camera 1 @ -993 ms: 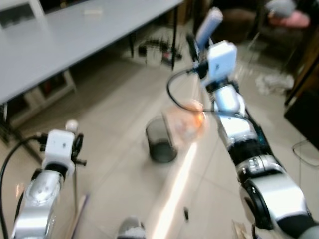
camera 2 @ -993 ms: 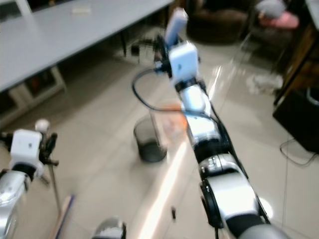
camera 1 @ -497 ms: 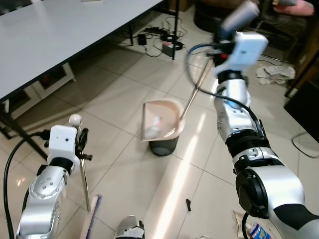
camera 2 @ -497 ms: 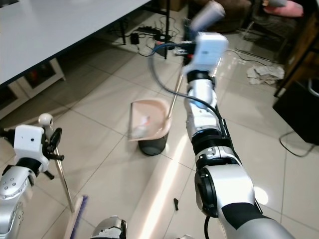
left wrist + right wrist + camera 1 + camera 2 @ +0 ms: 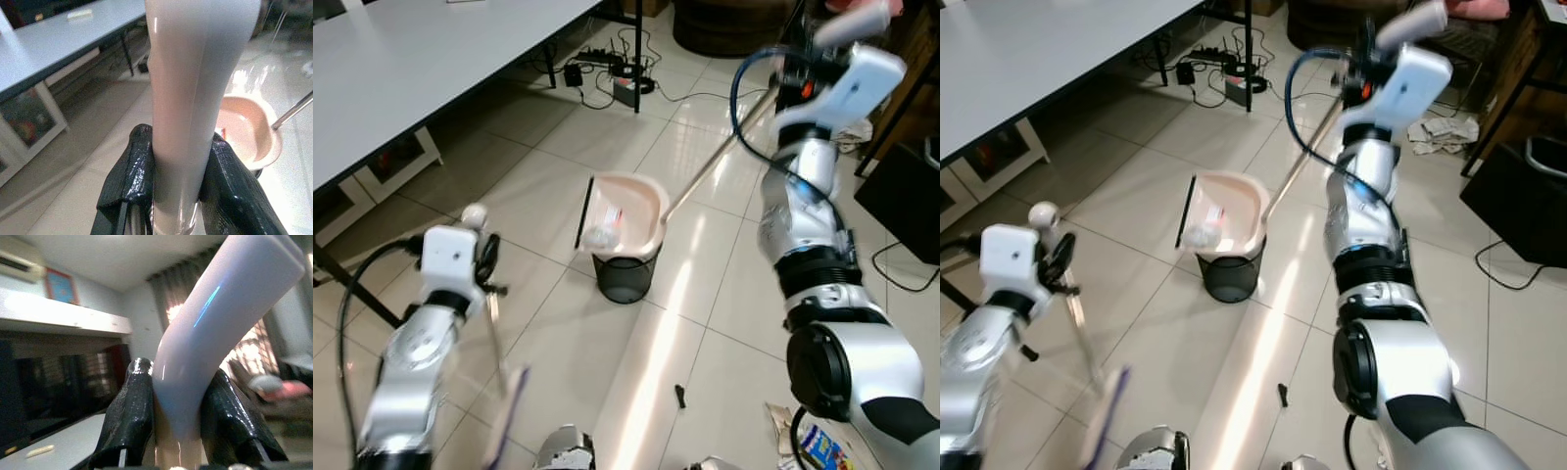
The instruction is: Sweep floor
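Note:
My right gripper (image 5: 800, 70) is raised at the upper right, shut on the pale grip of the dustpan's long handle (image 5: 205, 347). The pink dustpan (image 5: 625, 213) hangs tilted directly over a black mesh bin (image 5: 626, 278), with scraps of litter lying in it. On the left, my left gripper (image 5: 489, 262) is shut on the broom handle (image 5: 195, 88), whose thin metal shaft slants down to the blurred broom head (image 5: 506, 423) near the bottom edge. The dustpan (image 5: 250, 131) also lies beyond the fingers in the left wrist view.
A long grey table (image 5: 411, 69) runs along the upper left, with cables and a power strip (image 5: 607, 73) under its far end. A small dark scrap (image 5: 679, 396) lies on the tiles. A black box (image 5: 906, 201) stands at the right and crumpled cloth (image 5: 1440, 132) beyond it.
The right arm has swung up and to the right, carrying the dustpan so that it hangs over the bin. The left arm has shifted the broom, whose head is now blurred.

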Robot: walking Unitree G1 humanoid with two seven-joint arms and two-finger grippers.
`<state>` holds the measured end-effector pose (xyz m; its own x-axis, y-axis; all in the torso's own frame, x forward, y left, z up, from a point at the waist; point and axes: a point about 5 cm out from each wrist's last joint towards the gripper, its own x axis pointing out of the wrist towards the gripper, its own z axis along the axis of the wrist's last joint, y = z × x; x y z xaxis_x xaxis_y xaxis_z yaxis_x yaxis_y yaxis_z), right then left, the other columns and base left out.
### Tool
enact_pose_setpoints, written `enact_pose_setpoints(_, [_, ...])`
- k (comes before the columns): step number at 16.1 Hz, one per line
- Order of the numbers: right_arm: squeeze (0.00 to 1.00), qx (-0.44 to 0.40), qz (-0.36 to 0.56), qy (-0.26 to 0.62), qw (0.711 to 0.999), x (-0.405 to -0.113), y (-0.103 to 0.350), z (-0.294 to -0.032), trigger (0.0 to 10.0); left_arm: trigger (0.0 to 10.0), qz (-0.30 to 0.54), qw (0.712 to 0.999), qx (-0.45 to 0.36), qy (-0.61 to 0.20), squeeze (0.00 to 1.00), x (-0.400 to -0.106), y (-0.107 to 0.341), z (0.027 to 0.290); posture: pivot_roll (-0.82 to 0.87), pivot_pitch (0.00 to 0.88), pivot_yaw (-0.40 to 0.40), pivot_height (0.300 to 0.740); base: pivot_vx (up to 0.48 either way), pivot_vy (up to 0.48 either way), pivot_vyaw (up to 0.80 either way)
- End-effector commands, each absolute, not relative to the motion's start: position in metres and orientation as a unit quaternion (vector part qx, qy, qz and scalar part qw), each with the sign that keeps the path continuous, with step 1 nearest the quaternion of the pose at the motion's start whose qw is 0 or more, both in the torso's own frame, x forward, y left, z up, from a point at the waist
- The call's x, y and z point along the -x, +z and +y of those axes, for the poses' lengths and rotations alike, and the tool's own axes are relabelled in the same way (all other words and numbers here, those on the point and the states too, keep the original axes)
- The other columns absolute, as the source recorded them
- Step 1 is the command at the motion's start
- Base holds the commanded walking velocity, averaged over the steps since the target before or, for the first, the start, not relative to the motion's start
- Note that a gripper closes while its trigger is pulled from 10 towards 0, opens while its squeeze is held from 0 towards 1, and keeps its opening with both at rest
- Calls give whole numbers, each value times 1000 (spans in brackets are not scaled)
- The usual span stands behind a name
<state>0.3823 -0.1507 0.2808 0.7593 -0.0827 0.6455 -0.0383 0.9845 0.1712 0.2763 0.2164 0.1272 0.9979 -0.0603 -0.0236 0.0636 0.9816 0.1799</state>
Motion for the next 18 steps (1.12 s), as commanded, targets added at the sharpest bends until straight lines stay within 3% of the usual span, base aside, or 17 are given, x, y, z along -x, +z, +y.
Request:
enact_pose_setpoints(1, [0, -66, -378, 7, 924, -375, 298, -147, 10000, 10000, -20, 995, -92, -41, 0, -281, 136, 210, 55, 83, 44, 740, 0, 0, 0])
enact_pose_setpoints(3, [0, -75, -380, 1, 922, -359, 301, -158, 10000, 10000, -51, 995, -65, -52, 0, -296, 145, 193, 7, 77, 58, 740, 0, 0, 0])
enact_pose_setpoints(6, [0, -88, -360, -32, 928, -340, 295, -174, 10000, 10000, -50, 992, -86, -83, 0, -309, 150, 175, -10, 72, 76, 740, 0, 0, 0])
enact_pose_setpoints(9, [0, -99, -328, -62, 937, -322, 283, -186, 10000, 10000, -80, 990, -75, -92, 0, -317, 162, 167, -7, 71, 85, 740, 81, 0, 0])
enact_pose_setpoints(18, [0, -116, -297, -76, 945, -304, 283, -204, 10000, 10000, -81, 993, -70, -51, 0, -312, 159, 185, -12, 62, 61, 740, 380, 0, 0])
